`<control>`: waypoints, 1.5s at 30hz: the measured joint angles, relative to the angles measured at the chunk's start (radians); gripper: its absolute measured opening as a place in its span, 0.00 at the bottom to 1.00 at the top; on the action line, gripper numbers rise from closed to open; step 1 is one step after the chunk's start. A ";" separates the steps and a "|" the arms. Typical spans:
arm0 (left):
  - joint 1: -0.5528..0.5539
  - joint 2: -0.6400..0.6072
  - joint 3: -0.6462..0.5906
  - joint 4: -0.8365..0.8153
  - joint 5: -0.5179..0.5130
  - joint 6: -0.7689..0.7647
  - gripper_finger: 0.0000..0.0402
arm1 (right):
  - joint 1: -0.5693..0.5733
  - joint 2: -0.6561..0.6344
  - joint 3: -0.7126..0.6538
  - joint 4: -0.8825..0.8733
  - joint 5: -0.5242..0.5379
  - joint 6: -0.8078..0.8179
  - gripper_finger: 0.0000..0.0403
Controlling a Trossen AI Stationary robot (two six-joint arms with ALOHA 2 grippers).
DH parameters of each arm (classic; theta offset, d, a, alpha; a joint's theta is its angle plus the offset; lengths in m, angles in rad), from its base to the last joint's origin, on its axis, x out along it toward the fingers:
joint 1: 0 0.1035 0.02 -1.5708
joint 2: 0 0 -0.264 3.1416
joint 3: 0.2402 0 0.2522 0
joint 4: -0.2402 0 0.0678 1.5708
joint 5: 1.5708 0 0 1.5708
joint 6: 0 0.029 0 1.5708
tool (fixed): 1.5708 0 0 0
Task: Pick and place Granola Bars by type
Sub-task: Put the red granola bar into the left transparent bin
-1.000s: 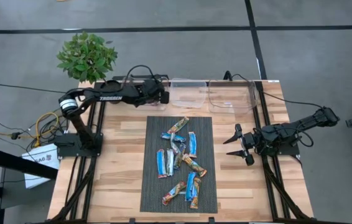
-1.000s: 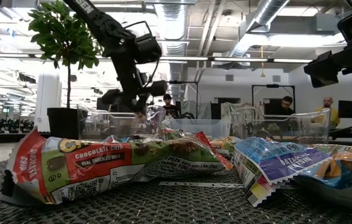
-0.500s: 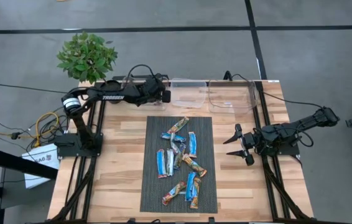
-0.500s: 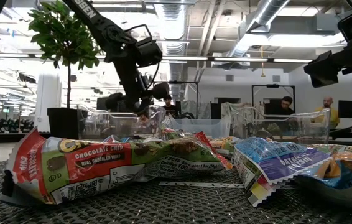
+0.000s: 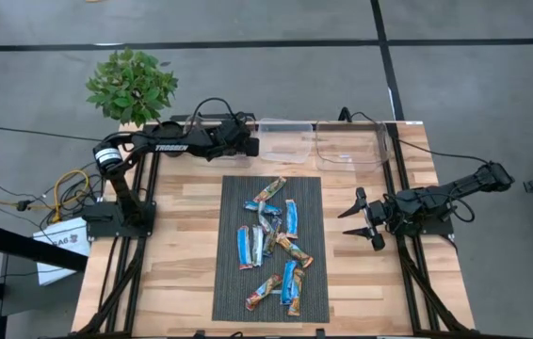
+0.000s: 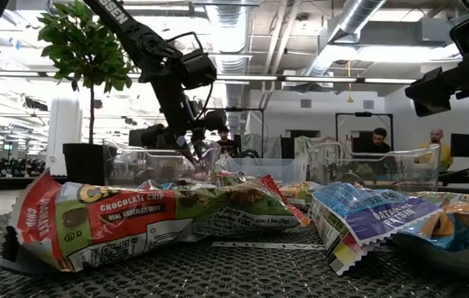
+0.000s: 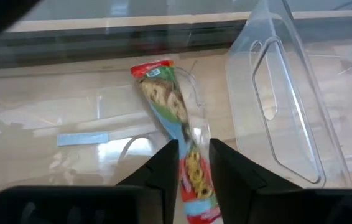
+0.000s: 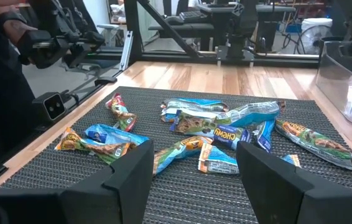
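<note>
A wooden desk (image 5: 182,245) stands on a grey floor, a potted plant (image 5: 132,85) at its far left corner and a dark mat (image 5: 271,247) in its middle strewn with granola bars (image 5: 271,240). At the far edge sit three clear bins. The left gripper (image 5: 250,146) hangs over the left bin (image 7: 33,134), jaws slightly parted with a red-and-green chocolate chip bar (image 7: 176,118) between them; I cannot tell whether it is gripped or already let go. I would open wide and lift straight up, minding the middle bin (image 7: 288,93) touching alongside. The right gripper (image 5: 359,218) waits beside the mat, jaws spread and empty, with bare desk around it.
</note>
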 joint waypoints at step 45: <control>0.001 -0.429 0.000 0.130 -0.028 0.369 0.24 | 0.000 0.000 0.000 0.000 0.000 0.000 0.55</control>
